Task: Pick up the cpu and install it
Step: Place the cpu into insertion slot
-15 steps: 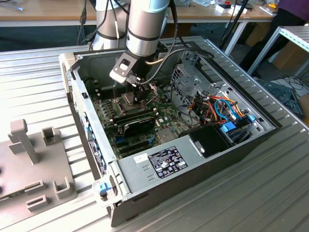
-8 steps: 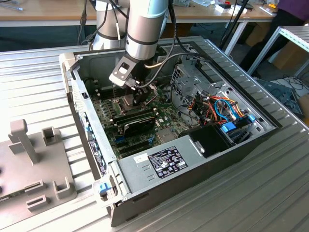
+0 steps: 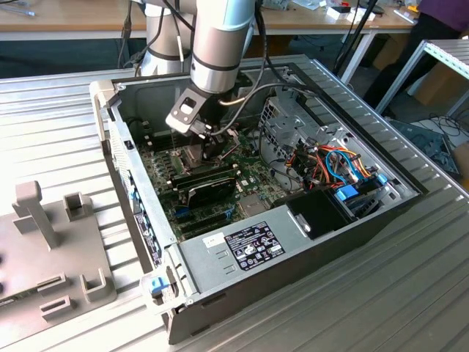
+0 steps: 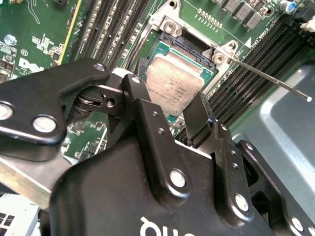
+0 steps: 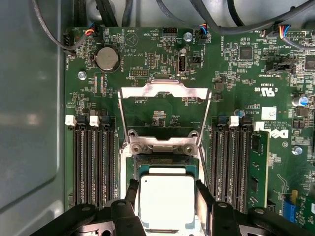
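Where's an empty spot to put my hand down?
The bare ribbed table at the exterior view's lower right, bordered by the computer case. Inside it's crowded: the gripper hangs over the cpu, cables beside.

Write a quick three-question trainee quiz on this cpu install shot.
1. True or false: the frame is shut over the cpu.
2. The gripper is nearest to which? A battery, B cpu, C power supply.
3. Missing word: in the exterior view, the grey fixture lies to the view's ___ of the case.
Key: 1 false, the frame stands hinged open; 2 B; 3 left.
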Robot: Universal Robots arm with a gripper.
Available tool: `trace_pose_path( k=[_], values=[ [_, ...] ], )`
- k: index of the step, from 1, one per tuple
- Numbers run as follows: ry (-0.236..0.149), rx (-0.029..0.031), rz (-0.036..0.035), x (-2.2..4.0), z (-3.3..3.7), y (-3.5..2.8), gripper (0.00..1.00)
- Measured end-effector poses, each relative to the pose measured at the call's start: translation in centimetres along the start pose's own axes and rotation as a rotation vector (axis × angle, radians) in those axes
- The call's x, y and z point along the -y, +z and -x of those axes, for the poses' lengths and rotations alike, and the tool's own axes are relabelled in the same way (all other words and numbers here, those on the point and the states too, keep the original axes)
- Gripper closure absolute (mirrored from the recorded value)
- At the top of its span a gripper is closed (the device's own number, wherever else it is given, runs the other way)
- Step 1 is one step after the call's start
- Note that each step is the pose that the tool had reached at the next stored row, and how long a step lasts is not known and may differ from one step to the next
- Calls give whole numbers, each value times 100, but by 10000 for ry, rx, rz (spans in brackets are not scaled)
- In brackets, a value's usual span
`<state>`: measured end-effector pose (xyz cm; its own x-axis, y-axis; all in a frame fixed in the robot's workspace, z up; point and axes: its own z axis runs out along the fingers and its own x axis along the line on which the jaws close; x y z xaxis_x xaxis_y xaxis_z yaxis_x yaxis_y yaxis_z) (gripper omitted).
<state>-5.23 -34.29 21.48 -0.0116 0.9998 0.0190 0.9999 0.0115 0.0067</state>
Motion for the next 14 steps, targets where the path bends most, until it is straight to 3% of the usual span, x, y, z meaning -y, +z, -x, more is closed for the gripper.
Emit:
trace_pose_path(
  k=[7, 14],
  values=[
    [2, 1, 0, 0, -2, 54, 45],
    [0, -4, 3, -1, -3, 67, 45]
  ],
)
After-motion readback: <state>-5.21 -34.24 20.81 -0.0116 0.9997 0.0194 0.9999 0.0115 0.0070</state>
